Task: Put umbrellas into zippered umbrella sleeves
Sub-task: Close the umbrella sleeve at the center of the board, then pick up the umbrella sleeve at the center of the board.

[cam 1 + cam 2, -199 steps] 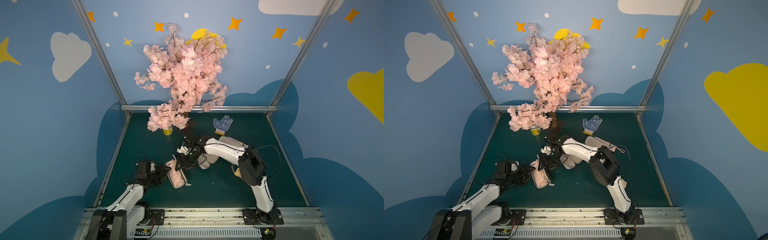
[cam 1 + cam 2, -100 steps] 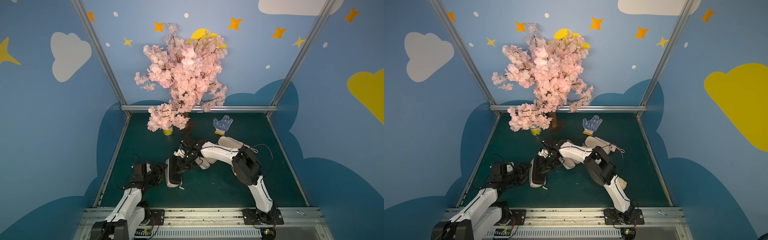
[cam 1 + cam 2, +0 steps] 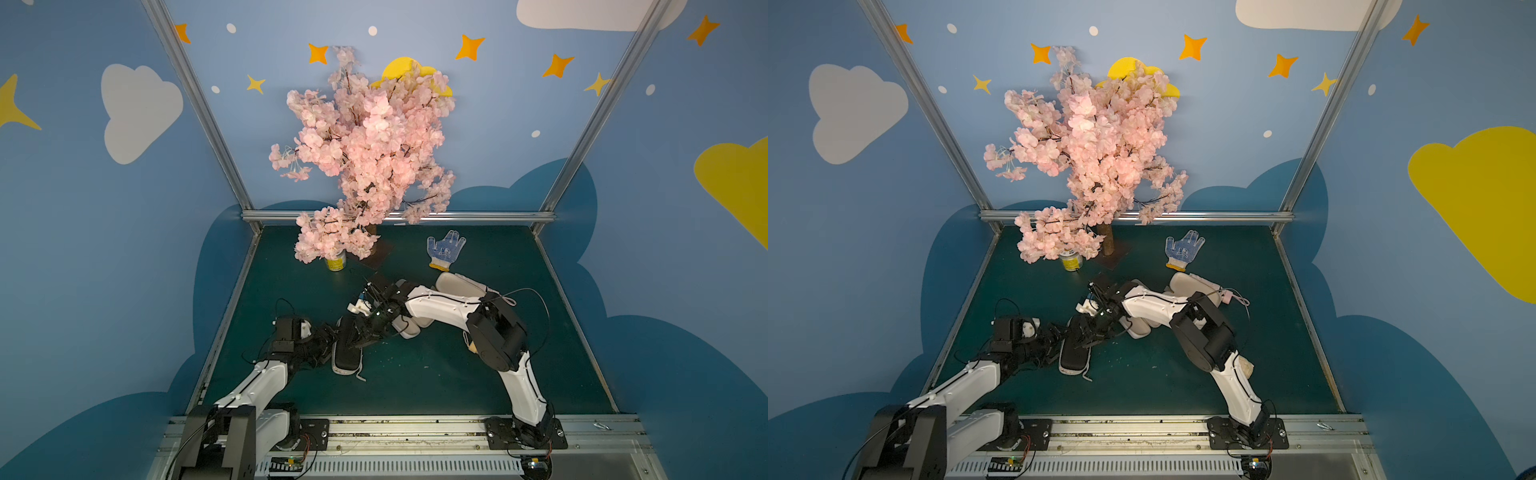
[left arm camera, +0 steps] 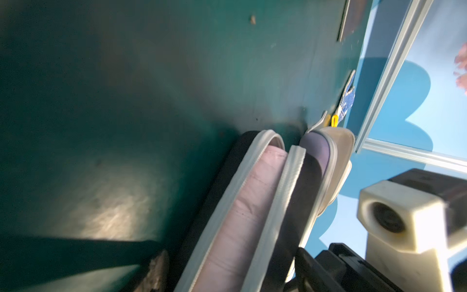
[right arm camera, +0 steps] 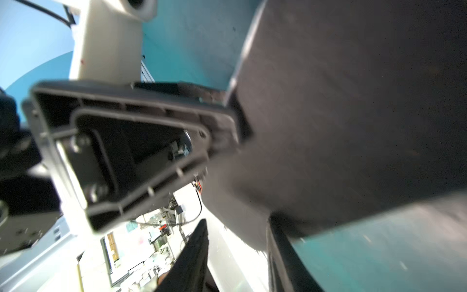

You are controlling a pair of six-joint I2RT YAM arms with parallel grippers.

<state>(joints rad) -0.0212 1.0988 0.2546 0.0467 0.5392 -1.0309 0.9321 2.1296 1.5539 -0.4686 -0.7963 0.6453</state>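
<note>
- Two grippers work at one black sleeve [image 3: 347,357]. It lies on the green table [image 3: 457,374], close in front of the left arm.
- Long axis of that sleeve runs roughly from the robot's side toward the back wall, a little slanted, in both top views.
- On the sleeve's left flank, about mid-length, sits the left gripper [image 3: 328,340], touching or just beside the shell.
- From the other side the right gripper [image 3: 365,336] comes across the far end and right flank.
- Jaw state: left mostly open, right partly open.
- Left wrist view: a pink umbrella [image 4: 242,215] lies lengthwise inside, between the two pale zip edges [image 4: 280,202]. The edges stand apart along the stretch that shows.
- Just past the far end lie the lavender sleeve [image 4: 316,149] and the off-white sleeve [image 4: 341,146], one against the other.
- A thin pale cord [image 3: 360,376] trails off the near end. It may be a zip pull or a wrist loop; cannot tell.
- Judgement: umbrella is in, closure is pending.
- Judgement: zip travel follows the long axis, so one gripper must brace while the other runs along it. Left looks better placed to pin the flank. Neither is clearly nearer the near end.
</note>
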